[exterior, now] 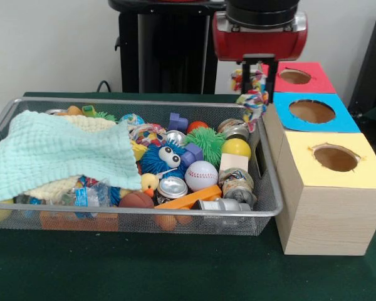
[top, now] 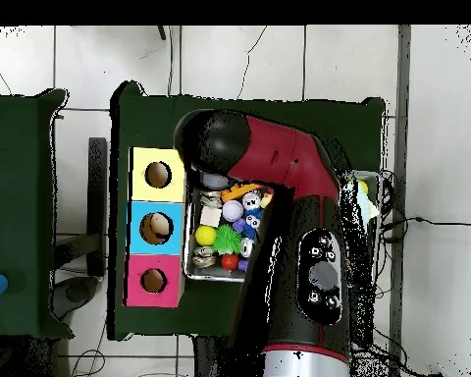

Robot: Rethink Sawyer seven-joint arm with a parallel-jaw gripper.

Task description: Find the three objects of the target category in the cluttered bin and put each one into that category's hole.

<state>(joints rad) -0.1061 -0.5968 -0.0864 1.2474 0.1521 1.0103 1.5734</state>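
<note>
My gripper (exterior: 258,70) hangs above the near right corner of the wire bin (exterior: 144,212), shut on a multicoloured rope toy (exterior: 255,99) that dangles from its fingers just over the bin's rim. To the right of the toy stand the three hole boxes: red (exterior: 313,80), blue (exterior: 341,120) and yellow (exterior: 363,164). The overhead view shows the boxes in a column, yellow (top: 141,162), blue (top: 139,214) and red (top: 136,267), left of the bin (top: 188,257). There the arm (top: 308,196) hides the gripper and the toy.
The bin is full: a pale green cloth (exterior: 56,153) covers its left half, beside a baseball (exterior: 201,175), a green spiky ball (exterior: 207,141), a yellow ball (exterior: 236,148), a blue furry toy (exterior: 160,160), cans (exterior: 172,187) and a rubber duck (exterior: 149,183).
</note>
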